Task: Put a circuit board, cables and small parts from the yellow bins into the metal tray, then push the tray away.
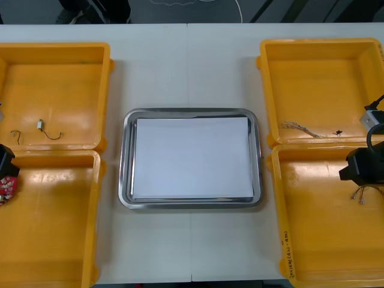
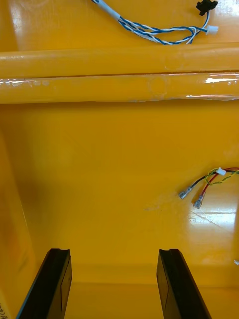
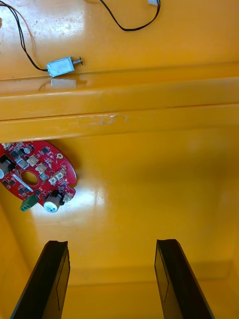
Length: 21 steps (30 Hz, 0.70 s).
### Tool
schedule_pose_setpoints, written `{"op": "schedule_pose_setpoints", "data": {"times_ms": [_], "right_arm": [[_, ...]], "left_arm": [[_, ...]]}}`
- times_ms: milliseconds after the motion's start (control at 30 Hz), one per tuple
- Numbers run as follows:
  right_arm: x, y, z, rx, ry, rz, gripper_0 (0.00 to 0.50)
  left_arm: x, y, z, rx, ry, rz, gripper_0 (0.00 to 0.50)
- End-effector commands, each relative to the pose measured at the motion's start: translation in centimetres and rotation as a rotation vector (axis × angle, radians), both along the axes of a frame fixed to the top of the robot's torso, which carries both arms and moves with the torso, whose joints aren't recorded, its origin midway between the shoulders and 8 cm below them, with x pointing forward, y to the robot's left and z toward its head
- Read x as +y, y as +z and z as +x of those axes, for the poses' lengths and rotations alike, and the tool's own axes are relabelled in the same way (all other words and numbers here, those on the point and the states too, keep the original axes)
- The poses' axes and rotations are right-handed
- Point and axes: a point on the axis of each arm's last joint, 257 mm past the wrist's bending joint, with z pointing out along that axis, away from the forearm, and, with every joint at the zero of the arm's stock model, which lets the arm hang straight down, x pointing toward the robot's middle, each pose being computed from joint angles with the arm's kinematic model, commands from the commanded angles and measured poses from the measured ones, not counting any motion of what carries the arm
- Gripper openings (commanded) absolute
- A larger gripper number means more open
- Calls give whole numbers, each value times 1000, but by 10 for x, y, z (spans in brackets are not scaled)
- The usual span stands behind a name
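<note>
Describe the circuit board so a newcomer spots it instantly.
From the metal tray mid-table, go to the robot's left, nearer yellow bin. The circuit board lies on its floor near the open left gripper. It is round and red; the farther bin holds a black cable with a small metal part.

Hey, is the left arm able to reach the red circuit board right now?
Probably yes. The left hand is open over the same yellow bin, and the circuit board lies uncovered on its floor just beyond one finger, with nothing between.

No legible txt; tiny print (image 1: pixel 287 246) on near-right yellow bin (image 1: pixel 278 192) rim unreadable.
</note>
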Motion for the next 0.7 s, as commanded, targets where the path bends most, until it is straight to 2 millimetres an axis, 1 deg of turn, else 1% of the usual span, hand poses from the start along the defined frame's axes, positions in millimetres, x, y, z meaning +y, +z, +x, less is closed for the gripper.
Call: {"op": "schedule_pose_setpoints", "data": {"times_ms": [33, 700], "right_arm": [[-15, 14, -1, -29, -2, -43, 500], [-15, 14, -1, -29, -2, -43, 500]], "left_arm": [[7, 1, -4, -4, -33, 18, 500], [7, 1, -4, -4, -33, 18, 500]]}}
